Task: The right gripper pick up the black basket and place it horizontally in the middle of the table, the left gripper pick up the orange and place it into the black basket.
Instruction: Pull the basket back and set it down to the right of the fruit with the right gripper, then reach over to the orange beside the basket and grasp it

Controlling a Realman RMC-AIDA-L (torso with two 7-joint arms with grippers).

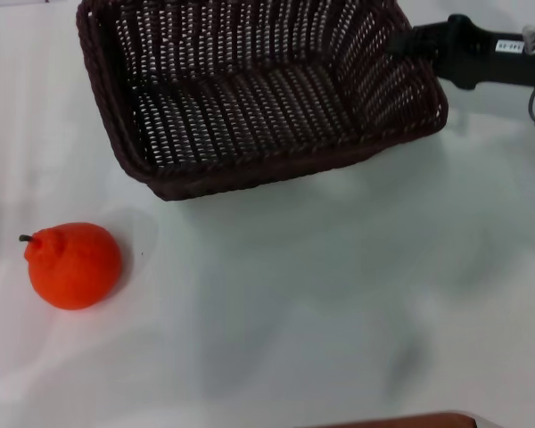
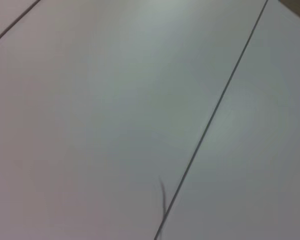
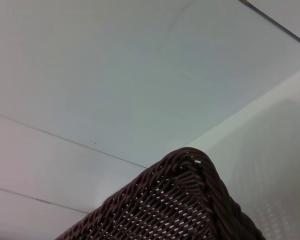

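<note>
The black basket (image 1: 250, 89) is at the far middle of the white table (image 1: 294, 312), tilted with its open side towards me and a shadow beneath it. My right gripper (image 1: 401, 43) reaches in from the far right and grips the basket's right rim; one fingertip shows in front of the weave. In the right wrist view one rounded corner of the basket (image 3: 180, 205) shows close up. The orange (image 1: 73, 265) lies on the table at the near left, stem pointing left, well apart from the basket. My left gripper is out of view.
A brown edge (image 1: 401, 421) shows at the near border of the table. The left wrist view shows only pale flat panels with two thin dark seams (image 2: 215, 110). Bare table lies between the orange and the basket.
</note>
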